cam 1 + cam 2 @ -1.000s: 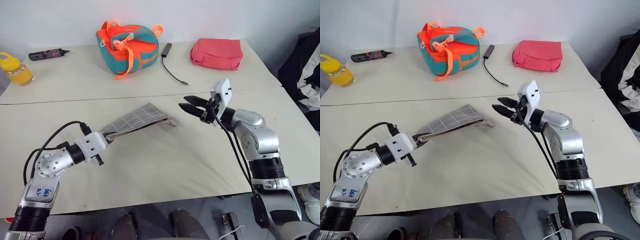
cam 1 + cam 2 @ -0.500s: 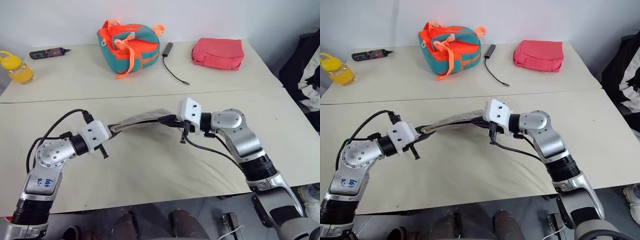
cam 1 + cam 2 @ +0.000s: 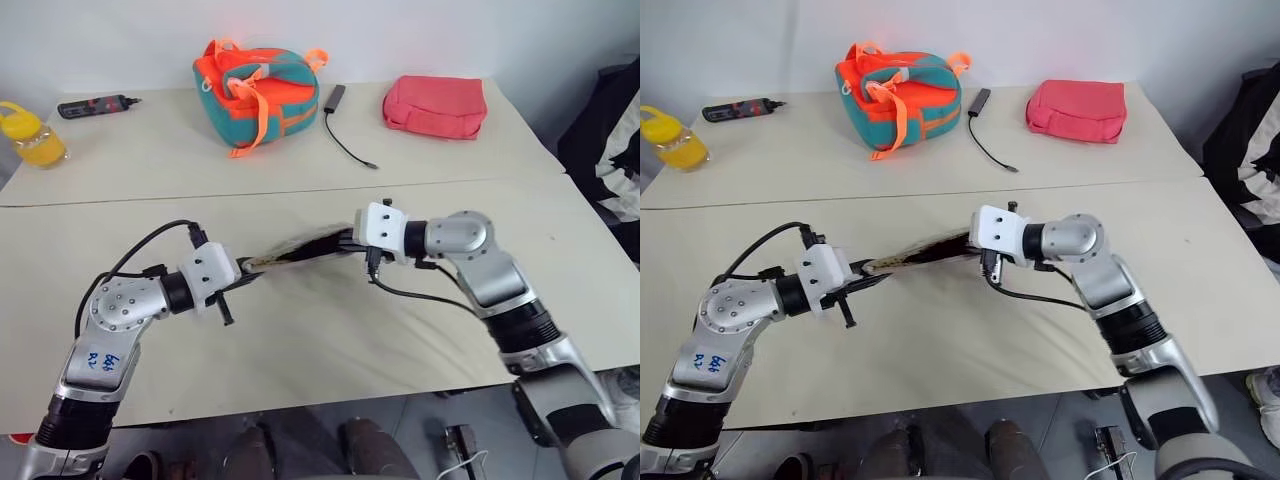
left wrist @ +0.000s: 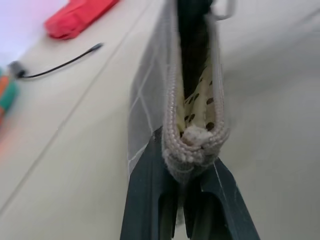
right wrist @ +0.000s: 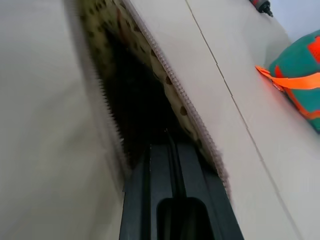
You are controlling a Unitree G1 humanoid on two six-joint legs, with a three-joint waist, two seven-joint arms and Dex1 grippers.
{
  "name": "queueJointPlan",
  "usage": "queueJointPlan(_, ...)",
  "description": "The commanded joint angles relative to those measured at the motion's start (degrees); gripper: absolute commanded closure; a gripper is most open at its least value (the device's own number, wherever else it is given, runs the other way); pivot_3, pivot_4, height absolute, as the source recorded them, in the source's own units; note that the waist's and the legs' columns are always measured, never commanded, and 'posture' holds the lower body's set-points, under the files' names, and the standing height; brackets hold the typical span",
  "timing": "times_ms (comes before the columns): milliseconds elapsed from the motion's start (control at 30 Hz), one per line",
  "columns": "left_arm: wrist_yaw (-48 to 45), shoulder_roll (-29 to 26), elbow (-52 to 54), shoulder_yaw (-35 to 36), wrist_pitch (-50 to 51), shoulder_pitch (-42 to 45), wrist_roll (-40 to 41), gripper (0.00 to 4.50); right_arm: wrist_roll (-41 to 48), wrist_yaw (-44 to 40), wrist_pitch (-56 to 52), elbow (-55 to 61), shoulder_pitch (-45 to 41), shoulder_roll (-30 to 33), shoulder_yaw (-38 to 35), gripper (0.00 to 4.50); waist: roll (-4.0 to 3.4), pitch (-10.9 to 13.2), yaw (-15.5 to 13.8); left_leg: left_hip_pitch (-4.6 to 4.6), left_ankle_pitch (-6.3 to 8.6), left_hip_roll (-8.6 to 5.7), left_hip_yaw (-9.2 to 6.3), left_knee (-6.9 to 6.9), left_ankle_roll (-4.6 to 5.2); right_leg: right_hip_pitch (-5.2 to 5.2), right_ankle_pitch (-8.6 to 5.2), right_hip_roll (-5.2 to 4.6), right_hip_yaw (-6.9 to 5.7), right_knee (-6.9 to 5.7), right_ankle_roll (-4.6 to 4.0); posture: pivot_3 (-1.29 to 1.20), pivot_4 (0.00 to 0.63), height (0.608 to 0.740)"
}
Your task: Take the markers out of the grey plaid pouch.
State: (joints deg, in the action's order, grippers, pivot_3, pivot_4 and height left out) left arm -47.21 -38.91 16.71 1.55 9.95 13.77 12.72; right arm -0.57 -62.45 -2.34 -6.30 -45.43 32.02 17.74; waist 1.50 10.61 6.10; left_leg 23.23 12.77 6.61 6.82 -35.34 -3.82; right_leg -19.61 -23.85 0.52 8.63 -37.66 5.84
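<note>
Since earlier frame: right pincer [image 5: 172, 150] swung from open air into pouch mouth, fingers now together inside; left pincer [image 4: 186, 175] shifted rightward, clamped on opposite end. Grey plaid pouch [image 3: 925, 250] suspended edge-on between both pincers, above near tabletop [image 3: 940, 340]. Markers not discernible in dark interior. Far side, well apart: one teal-and-orange bag [image 3: 258, 82], one pink pouch [image 3: 434, 105], one black cable [image 3: 345, 140], one yellow bottle [image 3: 30, 135], one black-and-red tool [image 3: 95, 104].

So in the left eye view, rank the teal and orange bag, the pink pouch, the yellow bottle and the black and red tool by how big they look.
1. Teal-and-orange bag
2. Pink pouch
3. Yellow bottle
4. Black-and-red tool, though it looks about as long as the bottle, only slimmer.
</note>
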Motion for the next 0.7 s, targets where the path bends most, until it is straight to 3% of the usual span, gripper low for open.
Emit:
queueJointPlan(33,-1.3,1.5,5.3,1.3,8.2,3.1,10.0,4.50,5.3,-10.2,-2.1,6.9,-2.1,4.7,-0.8,4.48,-0.03,0.1,-0.3,0.00,0.00,0.00,-0.02,0.00,0.00,0.01,0.00,0.00,-0.01,0.00,0.00,0.00,0.150,0.740)
queueJointPlan(267,0.3,3.6,7.9,3.0,22.6,3.5,21.7,4.50,2.2,-16.2,-8.5,11.2,-3.8,9.6,3.4,4.48,-0.03,0.2,-0.2,-0.07,0.01,0.05,-0.12,-0.25,0.01,0.10,0.00,0.02,-0.03,-0.07,0.00,0.00,0.150,0.740)
queueJointPlan(433,0.9,3.3,8.8,0.1,22.8,0.3,19.0,4.50,-2.3,-12.9,-7.4,9.1,-3.1,6.3,6.9,4.48,0.00,0.2,0.1,-0.07,0.01,0.04,-0.30,-0.31,0.02,0.07,0.00,0.03,0.08,-0.07,0.00,0.00,0.150,0.740)
queueJointPlan(567,2.8,4.9,9.4,0.0,23.4,0.1,19.6,4.50,-7.2,-9.7,-3.5,4.0,-3.6,5.6,8.3,3.66,0.06,0.2,0.1,-0.06,0.03,0.04,-0.29,-0.51,0.06,0.16,0.00,0.01,0.06,-0.06,0.00,0.00,0.150,0.740)
queueJointPlan(700,3.5,5.2,9.3,0.9,23.8,-0.1,20.2,4.50,-7.1,-9.1,-4.2,3.9,-4.1,4.4,7.7,2.35,0.06,0.2,0.1,-0.06,0.05,0.04,-0.25,-0.60,0.09,0.21,0.00,0.02,0.06,-0.07,0.00,0.00,0.150,0.740)
